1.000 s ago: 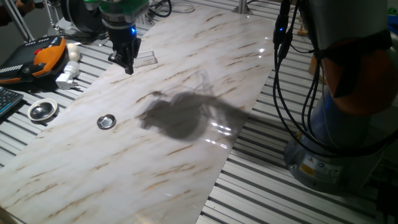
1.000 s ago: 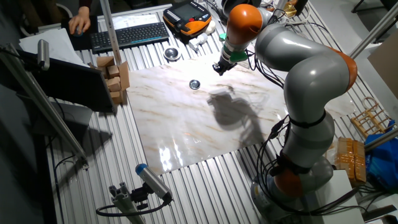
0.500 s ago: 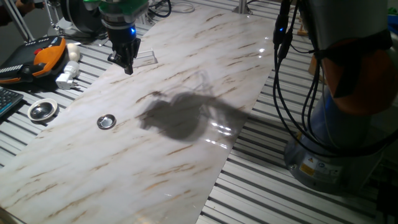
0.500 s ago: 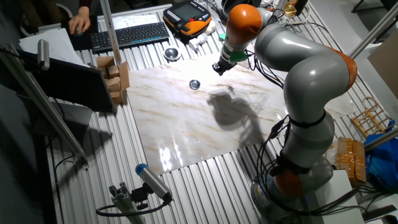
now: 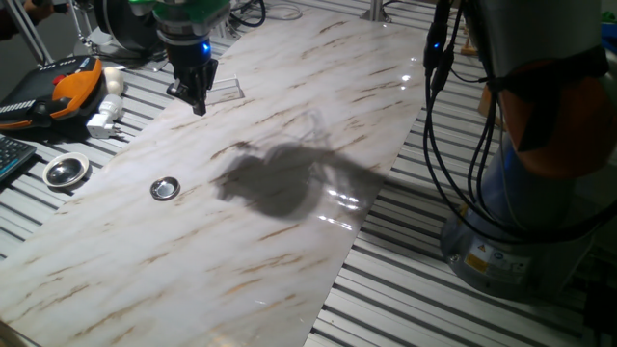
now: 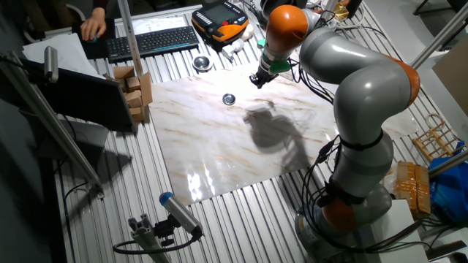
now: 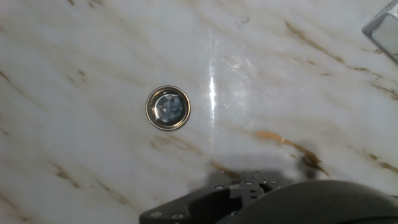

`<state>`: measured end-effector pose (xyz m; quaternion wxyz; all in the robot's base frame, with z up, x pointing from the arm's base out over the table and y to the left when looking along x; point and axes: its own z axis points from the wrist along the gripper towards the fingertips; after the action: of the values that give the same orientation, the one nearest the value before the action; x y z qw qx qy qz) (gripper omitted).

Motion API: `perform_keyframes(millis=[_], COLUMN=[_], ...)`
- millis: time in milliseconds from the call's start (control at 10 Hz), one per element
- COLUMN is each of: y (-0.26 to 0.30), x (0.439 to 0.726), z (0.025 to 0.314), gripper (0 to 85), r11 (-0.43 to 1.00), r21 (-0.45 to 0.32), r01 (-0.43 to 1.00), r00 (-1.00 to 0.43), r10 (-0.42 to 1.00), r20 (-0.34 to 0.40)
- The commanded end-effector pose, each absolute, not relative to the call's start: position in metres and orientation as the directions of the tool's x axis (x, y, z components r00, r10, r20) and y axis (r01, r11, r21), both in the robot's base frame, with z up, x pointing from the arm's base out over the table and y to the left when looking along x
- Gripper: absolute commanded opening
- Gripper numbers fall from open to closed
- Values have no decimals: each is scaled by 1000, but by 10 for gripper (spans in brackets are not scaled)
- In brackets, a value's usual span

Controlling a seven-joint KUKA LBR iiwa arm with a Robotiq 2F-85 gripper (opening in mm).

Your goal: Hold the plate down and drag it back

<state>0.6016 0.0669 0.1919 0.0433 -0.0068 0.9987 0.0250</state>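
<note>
- One fixed view: the plate (image 5: 166, 188) lies flat on the marble board (image 5: 289, 125) near the board's left edge, with bare marble all round it. The gripper (image 5: 199, 102) hangs over the far left part of the board, well apart from the plate; its fingers come down to one dark tip, and whether they are parted cannot be told here. Nothing is in them.
- A clear flat piece (image 5: 224, 90) lies on the board just beside the fingers, on their far side. Nothing lies between fingers and plate.
- Off the board's left edge, on the slatted bench (image 5: 125, 145), sit a larger round metal dish (image 5: 66, 171), a white plug (image 5: 103, 120) and an orange-and-black handset (image 5: 60, 87). The dish looks empty.
- A dark shadow (image 5: 275, 183) falls mid-board; cables (image 5: 453, 145) hang past the right edge.
- The other fixed view: the plate (image 6: 229, 98) sits near the far edge of the board (image 6: 241, 139); the gripper (image 6: 257, 80) is to its right, above the surface. A keyboard (image 6: 153, 40) and small cardboard boxes (image 6: 134, 88) stand beyond the board's edges.
- Hand view: the plate (image 7: 168, 107) is left of centre, its shallow centre empty, open marble on every side. The clear piece (image 7: 384, 31) shows at the top right corner.
</note>
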Motion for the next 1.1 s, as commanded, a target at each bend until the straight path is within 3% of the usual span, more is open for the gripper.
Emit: perform_keyframes(millis=[0,1000], y=[67,72], x=[602,604], z=[192,195], gripper=[0,0], r11=[999,999], r21=[48,42], r01=[-16,-14], r00=[-996,-996], r10=[-12,-11], r20=[-87,-90])
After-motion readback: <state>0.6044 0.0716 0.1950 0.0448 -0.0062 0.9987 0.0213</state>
